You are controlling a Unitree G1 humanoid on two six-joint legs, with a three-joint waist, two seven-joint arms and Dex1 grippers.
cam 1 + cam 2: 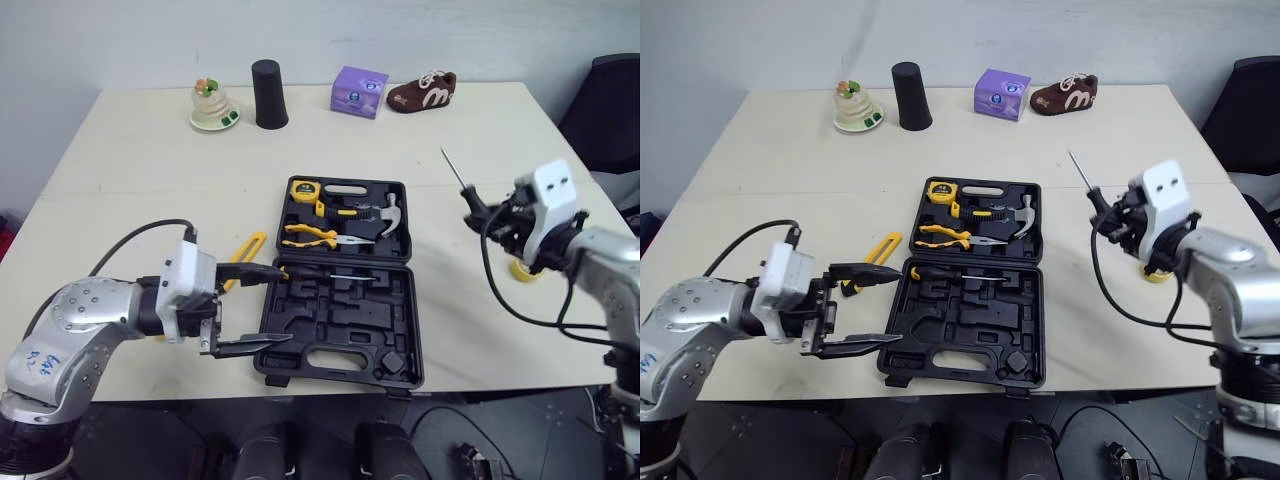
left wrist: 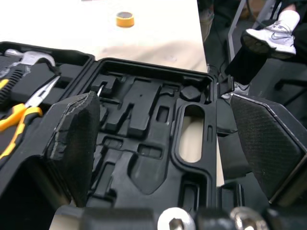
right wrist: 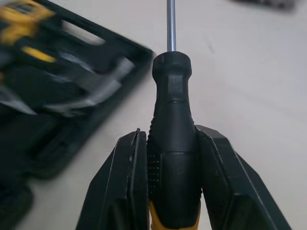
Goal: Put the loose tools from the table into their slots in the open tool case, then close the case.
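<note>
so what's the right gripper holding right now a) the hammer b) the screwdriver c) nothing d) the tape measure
B: the right gripper is shut on the black handle of the screwdriver, its shaft pointing out past the fingers, while the hammer and tape measure sit in the tool case.

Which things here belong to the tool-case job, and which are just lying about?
Job:
open tool case
held screwdriver
screwdriver lying across the case
yellow tool beside the case
yellow tape roll, possibly

Lying about:
ornament on a dish
black cylinder
purple box
brown shoe
</note>
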